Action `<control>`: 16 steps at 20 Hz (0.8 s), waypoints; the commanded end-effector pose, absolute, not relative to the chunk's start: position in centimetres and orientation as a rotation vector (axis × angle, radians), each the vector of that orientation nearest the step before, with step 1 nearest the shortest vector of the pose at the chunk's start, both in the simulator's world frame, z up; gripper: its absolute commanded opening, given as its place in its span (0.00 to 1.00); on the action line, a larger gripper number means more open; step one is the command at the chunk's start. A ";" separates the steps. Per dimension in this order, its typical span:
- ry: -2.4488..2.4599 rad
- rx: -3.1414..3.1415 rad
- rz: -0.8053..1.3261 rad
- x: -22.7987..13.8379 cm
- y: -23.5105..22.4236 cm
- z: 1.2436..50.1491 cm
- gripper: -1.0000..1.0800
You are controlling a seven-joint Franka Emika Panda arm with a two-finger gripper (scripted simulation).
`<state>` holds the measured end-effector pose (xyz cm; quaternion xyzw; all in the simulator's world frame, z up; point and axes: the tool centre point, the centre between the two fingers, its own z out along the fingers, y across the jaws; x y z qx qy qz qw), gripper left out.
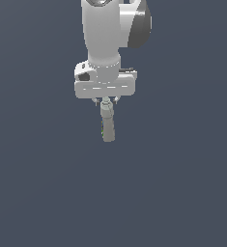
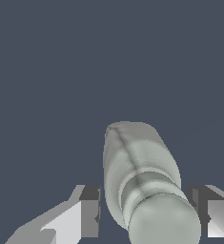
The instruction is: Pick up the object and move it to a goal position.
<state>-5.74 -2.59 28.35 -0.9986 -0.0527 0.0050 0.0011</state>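
- The background is a flat, dark slate-blue field in both views; no edge, no marker for a goal position and no shadow shows, so I cannot tell whether this is the counter seen from above or empty space behind the arm.
- The arm comes down from the top of the exterior view, and its pincer (image 1: 106, 101) points down at the middle of the picture.
- The bottle (image 1: 107, 124) hangs directly below the pincer, cap up and body down, roughly upright and leaning slightly to the exterior view's right.
- In the wrist view the bottle (image 2: 142, 181) stands between the two fingers (image 2: 85, 214), with its rounded cap nearest the camera.
- A dark gap shows between the left finger and the bottle, and the cap overlaps the right finger in the image, so the wrist view does not show contact. In the exterior view the cap end sits right at the fingertips. I cannot tell whether the pincer is clenched on the bottle or merely straddling it.
- Handling, as a judgement: the bottle looks small, light and rigid, like smooth plastic, so it should bear a firm squeeze.
- Its rounded, tapering cap and neck look slippery, and a grip there could let it swing or slide out.
- The better hold is probably lower, on the straight-sided body just below the shoulder, with the pads flat on opposite sides.
- Being narrower than the finger opening, it needs the fingers closed well in.
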 end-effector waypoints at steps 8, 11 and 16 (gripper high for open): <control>-0.164 -3.136 -0.002 -5.5 -9.8 36.9 0.00; -0.163 -3.136 -0.002 -5.3 -12.1 39.4 0.00; -0.163 -3.137 -0.001 -5.1 -14.8 42.4 0.00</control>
